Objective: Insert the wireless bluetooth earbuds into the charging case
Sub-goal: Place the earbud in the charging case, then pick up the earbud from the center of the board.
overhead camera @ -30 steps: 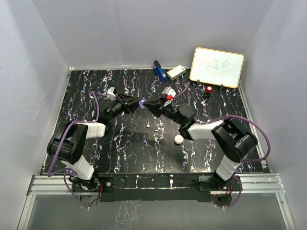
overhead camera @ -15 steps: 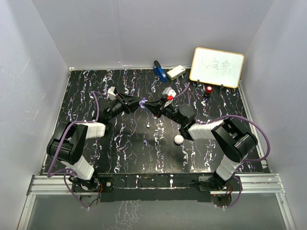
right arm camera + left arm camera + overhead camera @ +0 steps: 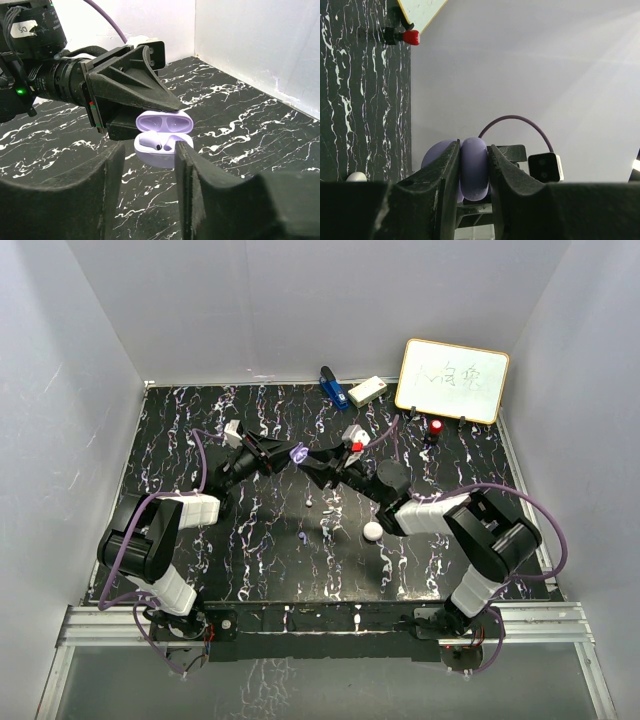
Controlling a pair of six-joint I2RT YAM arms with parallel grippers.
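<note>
My left gripper [image 3: 289, 456] is shut on an open pale purple charging case [image 3: 298, 452] and holds it above the table's middle. In the left wrist view the jaws [image 3: 472, 146] pinch the case [image 3: 474, 167]. In the right wrist view the case [image 3: 162, 150] faces me with its lid up, and a white earbud [image 3: 151, 142] sits in its left slot. My right gripper [image 3: 150, 150] is open and empty, just short of the case; from above it [image 3: 318, 467] sits beside the case. A tiny white earbud [image 3: 311, 503] and a purple earbud [image 3: 303, 538] lie on the table.
A round white case [image 3: 372, 531] lies on the black marbled table [image 3: 250, 570], right of centre. At the back stand a red-capped knob [image 3: 437, 427], a whiteboard [image 3: 452, 380], a blue object [image 3: 331, 387] and a white block [image 3: 367, 391].
My right gripper has drawn back a little from the purple case, and more of the open case shows from above. The left arm has barely moved.
</note>
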